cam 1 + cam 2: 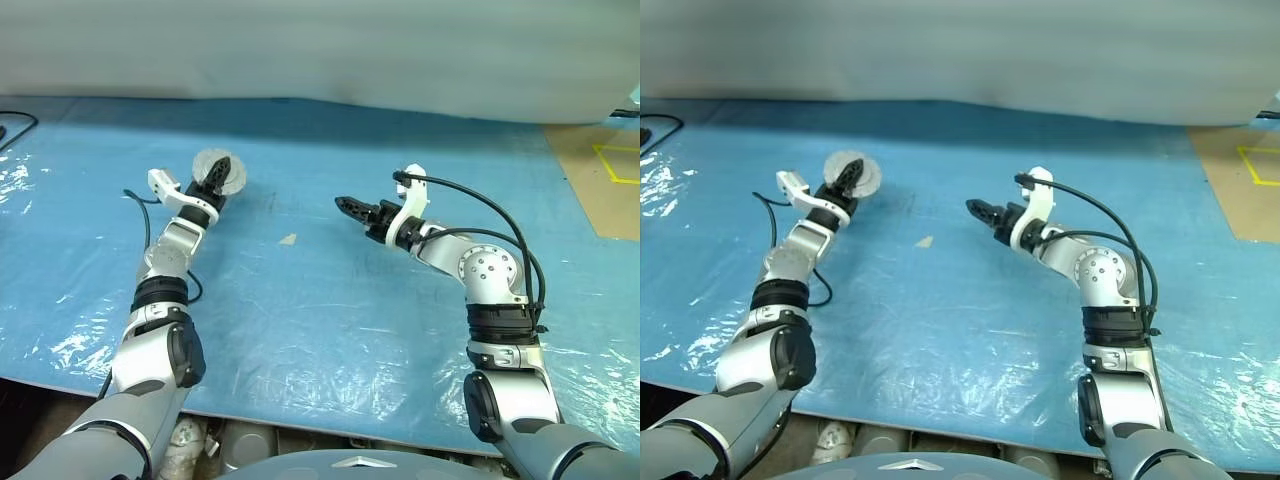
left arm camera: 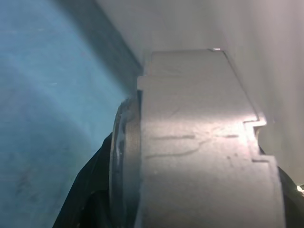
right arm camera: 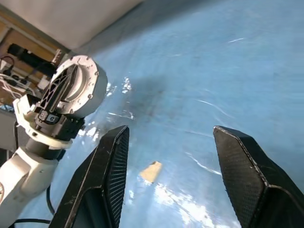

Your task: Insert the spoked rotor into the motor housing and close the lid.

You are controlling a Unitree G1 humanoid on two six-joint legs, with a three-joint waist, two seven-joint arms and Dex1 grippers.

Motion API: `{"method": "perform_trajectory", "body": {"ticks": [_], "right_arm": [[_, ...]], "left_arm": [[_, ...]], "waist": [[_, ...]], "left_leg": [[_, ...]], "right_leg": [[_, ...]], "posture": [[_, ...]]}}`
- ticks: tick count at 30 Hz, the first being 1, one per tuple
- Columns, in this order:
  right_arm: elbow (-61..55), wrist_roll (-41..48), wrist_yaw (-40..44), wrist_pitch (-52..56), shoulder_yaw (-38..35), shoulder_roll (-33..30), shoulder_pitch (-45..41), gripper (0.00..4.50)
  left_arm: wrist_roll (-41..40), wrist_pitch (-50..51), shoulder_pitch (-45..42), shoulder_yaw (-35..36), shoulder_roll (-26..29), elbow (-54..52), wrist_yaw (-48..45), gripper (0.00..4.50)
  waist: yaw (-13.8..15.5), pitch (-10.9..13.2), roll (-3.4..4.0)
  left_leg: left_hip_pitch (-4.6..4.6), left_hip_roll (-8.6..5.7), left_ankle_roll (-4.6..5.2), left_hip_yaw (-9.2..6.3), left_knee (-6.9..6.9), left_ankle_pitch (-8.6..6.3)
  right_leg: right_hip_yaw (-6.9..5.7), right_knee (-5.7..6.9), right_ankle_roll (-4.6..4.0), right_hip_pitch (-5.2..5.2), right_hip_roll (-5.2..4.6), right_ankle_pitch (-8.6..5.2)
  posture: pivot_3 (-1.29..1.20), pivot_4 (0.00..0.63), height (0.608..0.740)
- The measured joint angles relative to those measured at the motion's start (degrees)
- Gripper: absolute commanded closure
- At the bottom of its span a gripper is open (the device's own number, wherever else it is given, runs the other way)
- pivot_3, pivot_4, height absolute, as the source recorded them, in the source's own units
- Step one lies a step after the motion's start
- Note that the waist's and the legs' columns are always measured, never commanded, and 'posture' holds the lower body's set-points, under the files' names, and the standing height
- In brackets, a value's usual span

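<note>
**Closed motor in left pincer**

Head view: left pincer (image 1: 214,178) clamped on motor housing (image 1: 222,172), lid (image 1: 852,176) seated, above blue bench (image 1: 330,300).

Right wrist view: right pincer (image 3: 173,180) open, empty, near the housing.

Likely finishing; next, setting down gently.

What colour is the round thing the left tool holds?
Silver-grey metal lid, clearest in the right wrist view.

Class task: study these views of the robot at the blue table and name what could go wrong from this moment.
1. The left gripper pinches the closed motor housing by its flat ends above the blue table; a slip could drop it.
2. The right gripper is open and empty, so nothing backs up that grip.
</note>
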Motion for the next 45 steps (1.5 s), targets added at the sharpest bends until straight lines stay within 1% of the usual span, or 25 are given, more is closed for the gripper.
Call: {"method": "perform_trajectory", "body": {"ticks": [4, 10, 16, 22, 26, 29, 33, 36, 38, 39, 41, 43, 45], "right_arm": [[-1.0, -1.8, 0.7, -0.2, 0.5, 0.7, 0.0, 1.61], [-1.0, -4.0, 1.1, -0.2, 0.9, 2.3, 0.2, 1.61], [-1.0, -5.7, 1.4, -0.1, 0.9, 2.6, 0.2, 1.56], [-1.0, -6.7, 2.2, -0.1, 0.9, 3.1, 0.2, 1.56], [-0.9, -7.4, 2.4, -0.2, 0.9, 3.8, 0.2, 1.56], [-1.0, -7.8, 2.6, -0.2, 0.9, 4.0, 0.2, 1.56], [-1.0, -8.0, 2.8, -0.2, 0.8, 4.1, 0.4, 1.56], [-1.0, -9.1, 3.3, -0.8, 0.9, 3.7, 0.8, 1.56], [-1.5, -11.4, 3.6, -3.0, 1.7, 2.9, 1.2, 1.56], [-2.5, -13.5, 3.9, -5.2, 2.6, 1.9, 1.7, 1.56], [-3.3, -17.6, 4.3, -9.1, 3.8, -0.5, 2.3, 1.56], [-3.9, -21.5, 5.0, -12.6, 5.0, -3.1, 3.0, 1.56], [-4.0, -25.4, 5.0, -15.6, 5.6, -5.3, 3.9, 1.56]], "left_arm": [[2.7, -0.1, 0.0, -0.7, 0.0, 2.8, 1.1, 2.03], [4.2, 0.8, -0.2, -0.7, 0.4, 5.4, 1.7, 2.03], [6.2, -0.3, -1.2, -0.7, 2.4, 6.7, 2.3, 0.09], [9.2, -3.8, -1.5, -0.9, 3.4, 8.0, 4.6, 0.04], [11.9, -5.0, -1.3, -1.8, 5.4, 8.8, 5.2, 0.04], [13.0, -6.1, -0.3, -1.8, 7.9, 9.1, 5.2, 0.04], [15.1, -8.8, 1.2, -1.7, 13.0, 11.2, 5.8, 0.04], [16.1, -9.1, 2.0, -1.7, 16.3, 11.9, 4.1, 0.04], [16.0, -8.4, 2.0, -1.9, 16.7, 10.3, 1.3, 0.04], [15.2, -6.6, 2.5, -2.7, 16.2, 6.2, -1.4, 0.04], [13.6, -3.3, 3.0, -5.4, 14.5, -4.5, -6.2, 0.04], [12.0, 0.2, 3.5, -8.9, 13.1, -16.2, -9.7, 0.04], [9.9, 3.8, 3.8, -11.6, 11.0, -25.1, -11.6, 0.04]], "waist": [[0.0, 0.0, -0.04], [0.0, 0.0, -0.04], [-0.5, 0.0, -0.04], [-0.6, 0.0, -0.04], [-0.7, 0.0, -0.03], [-0.8, 0.0, -0.02], [-0.8, 0.0, -0.02], [-0.5, 0.0, -0.01], [0.1, 0.0, 0.0], [0.4, 0.1, -0.04], [1.2, 0.1, -0.15], [1.3, 0.1, -0.16], [1.1, 0.1, -0.14]], "left_leg": [[0.0, 0.0, 0.0, -0.02, 0.02, 0.0], [0.01, 0.01, 0.0, -0.02, 0.05, 0.0], [0.28, 0.01, 0.0, -0.02, 0.04, 0.0], [0.6, 0.01, 0.0, -0.01, 0.03, 0.0], [0.83, 0.02, -0.01, 0.01, -0.04, 0.0], [0.84, 0.02, -0.01, 0.01, -0.06, 0.0], [0.84, 0.02, -0.01, 0.01, -0.12, 0.0], [0.76, 0.02, -0.01, 0.01, -0.12, 0.0], [0.63, 0.02, -0.01, 0.01, -0.11, 0.0], [0.53, 0.03, -0.01, 0.0, -0.08, 0.0], [0.41, 0.08, -0.01, 0.0, 0.04, 0.0], [0.41, 0.03, -0.01, 0.01, 0.03, 0.0], [0.45, -0.11, -0.01, 0.05, 0.03, 0.0]], "right_leg": [[0.0, 0.02, 0.0, 0.0, 0.0, 0.0], [0.01, 0.04, -0.01, 0.01, 0.0, 0.0], [0.05, 0.08, -0.02, 0.18, 0.0, 0.0], [0.07, 0.07, -0.02, 0.5, -0.01, 0.01], [0.1, 0.04, -0.03, 0.68, -0.01, 0.0], [0.11, 0.03, -0.03, 0.67, -0.01, 0.0], [0.11, -0.02, -0.04, 0.66, -0.01, 0.0], [0.09, -0.06, -0.04, 0.62, -0.02, 0.0], [0.03, -0.08, -0.04, 0.61, -0.08, -0.01], [0.01, -0.09, -0.04, 0.58, -0.11, -0.01], [-0.04, -0.06, -0.04, 0.55, -0.2, -0.01], [-0.03, -0.05, -0.03, 0.56, -0.3, -0.01], [-0.01, -0.03, -0.03, 0.56, -0.27, -0.01]], "posture": [[0.0, 0.15, 0.74], [0.0, 0.15, 0.74], [0.0, 0.15, 0.74], [0.0, 0.15, 0.74], [0.0, 0.15, 0.74], [0.0, 0.15, 0.74], [0.0, 0.15, 0.74], [0.0, 0.15, 0.74], [0.0, 0.15, 0.74], [0.0, 0.15, 0.74], [0.0, 0.15, 0.74], [0.0, 0.15, 0.74], [0.0, 0.15, 0.74]]}}
